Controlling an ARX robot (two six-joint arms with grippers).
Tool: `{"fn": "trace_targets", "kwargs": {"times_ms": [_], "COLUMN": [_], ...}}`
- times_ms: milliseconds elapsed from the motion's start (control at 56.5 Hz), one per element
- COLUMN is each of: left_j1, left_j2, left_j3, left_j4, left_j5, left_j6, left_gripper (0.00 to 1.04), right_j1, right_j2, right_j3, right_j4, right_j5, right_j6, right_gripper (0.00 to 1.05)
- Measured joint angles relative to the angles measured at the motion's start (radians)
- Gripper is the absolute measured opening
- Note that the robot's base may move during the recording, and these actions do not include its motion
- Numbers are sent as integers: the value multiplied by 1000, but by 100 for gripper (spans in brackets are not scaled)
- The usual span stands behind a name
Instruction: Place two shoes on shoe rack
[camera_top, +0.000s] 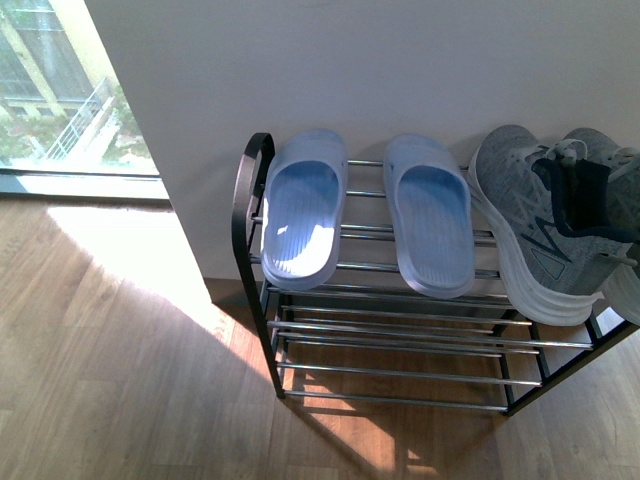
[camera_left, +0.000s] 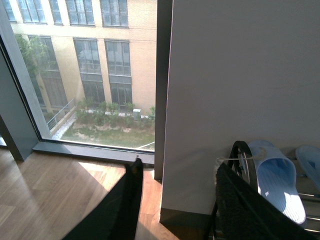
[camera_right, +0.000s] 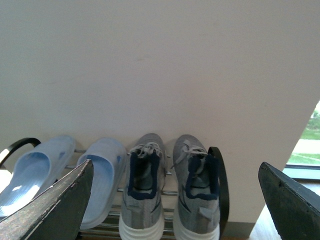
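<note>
A white wall (camera_top: 400, 60) rises above a wooden floor (camera_top: 110, 370) (sunlit in patches). A window (camera_left: 75, 75) shows a brick building (camera_left: 135, 20) outside.

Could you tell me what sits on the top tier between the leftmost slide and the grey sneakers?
The second pale blue slide, seen in the front view and the right wrist view.

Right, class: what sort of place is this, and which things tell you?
Probably the entryway of a flat or office: a shoe rack holding slides and sneakers stands against a wall on wood flooring, beside a floor-length window.
</note>
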Motion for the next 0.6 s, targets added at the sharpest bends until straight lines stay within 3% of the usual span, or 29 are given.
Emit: {"fn": "trace_targets", "kwargs": {"times_ms": [301,602], "left_j1": [0,0], "left_j2": [-1,-1], "left_j3": [0,0], "left_j4": [0,0], "left_j5": [4,4], "left_j6": [2,3], "left_gripper": [97,95], "right_j1": [0,0], "right_j2": [0,0], "right_j3": [0,0], "right_j4": [0,0], "right_j5": [6,5], "right_j6": [0,0], "right_gripper": [96,96]}}
